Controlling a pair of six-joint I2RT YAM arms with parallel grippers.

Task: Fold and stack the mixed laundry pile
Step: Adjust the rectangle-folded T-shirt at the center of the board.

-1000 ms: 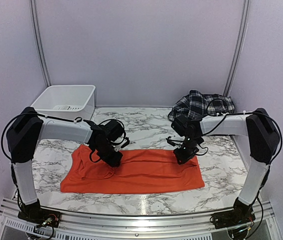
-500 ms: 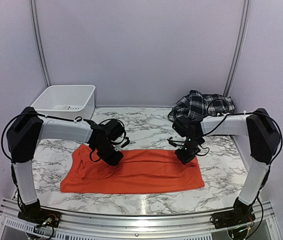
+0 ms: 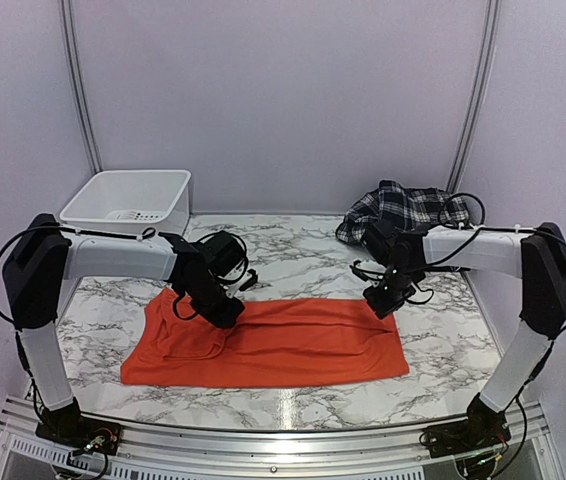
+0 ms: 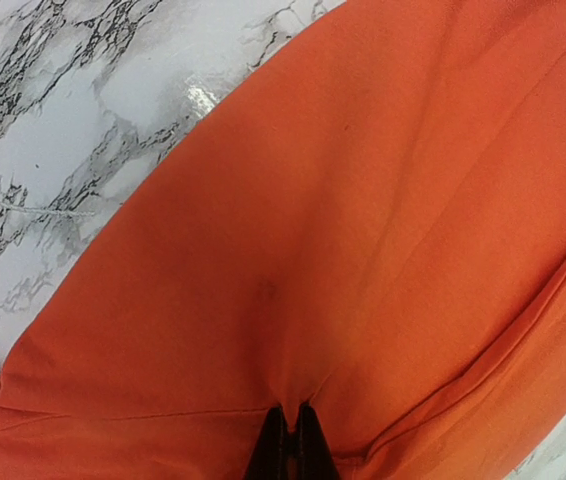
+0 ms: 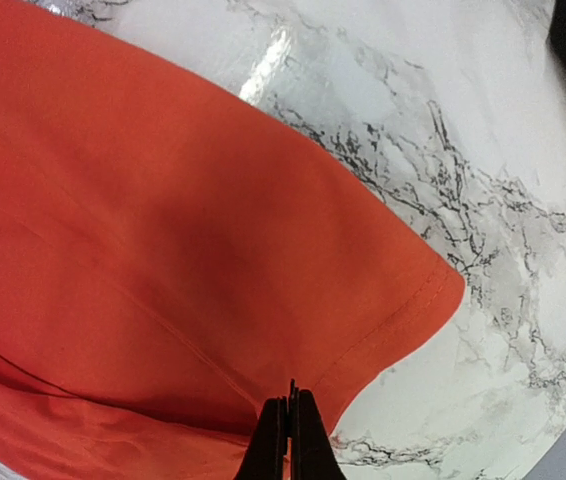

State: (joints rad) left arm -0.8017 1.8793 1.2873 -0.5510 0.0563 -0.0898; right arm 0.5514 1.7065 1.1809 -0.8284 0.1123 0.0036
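The left fingers [image 4: 281, 452] are pressed together on a pinch of the orange t-shirt [image 3: 293, 345], and the cloth puckers into creases at their tips, near the shirt's far edge on its left part. The right fingers [image 5: 278, 445] are closed too, nipping the hem just beside the shirt's far right corner. The t-shirt lies spread flat on the near middle of the marble table [image 3: 293, 245]. The plaid shirt [image 3: 403, 210] sits crumpled at the table's far right corner.
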